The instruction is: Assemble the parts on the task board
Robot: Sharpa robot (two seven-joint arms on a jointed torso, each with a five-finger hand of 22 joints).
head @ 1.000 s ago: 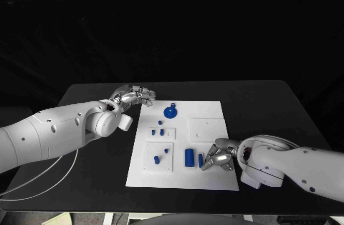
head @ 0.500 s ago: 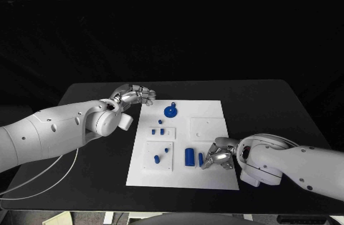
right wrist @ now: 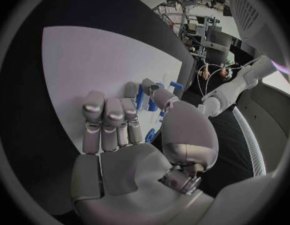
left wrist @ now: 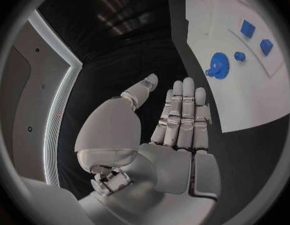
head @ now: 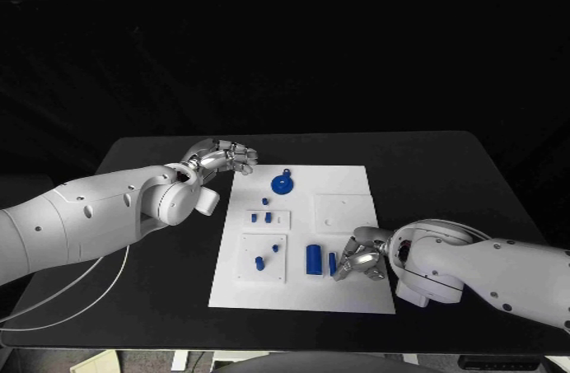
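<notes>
The white task board lies in the middle of the black table. On it are a blue gear, also seen as the gear, a small peg, two small blocks, two short pins and a thick blue cylinder. A slim blue part lies right of the cylinder. My right hand hovers over the board's right side, and its thumb and a finger are near that slim part. My left hand hovers off the board's far left corner, fingers straight, holding nothing.
A raised white square plate sits on the board's right half. Bare black table lies to the right and behind the board. My left forearm crosses the table's left side, with a white cable hanging under it.
My right hand has stayed put, near the slim blue part and the cylinder. The left hand has stayed put.
</notes>
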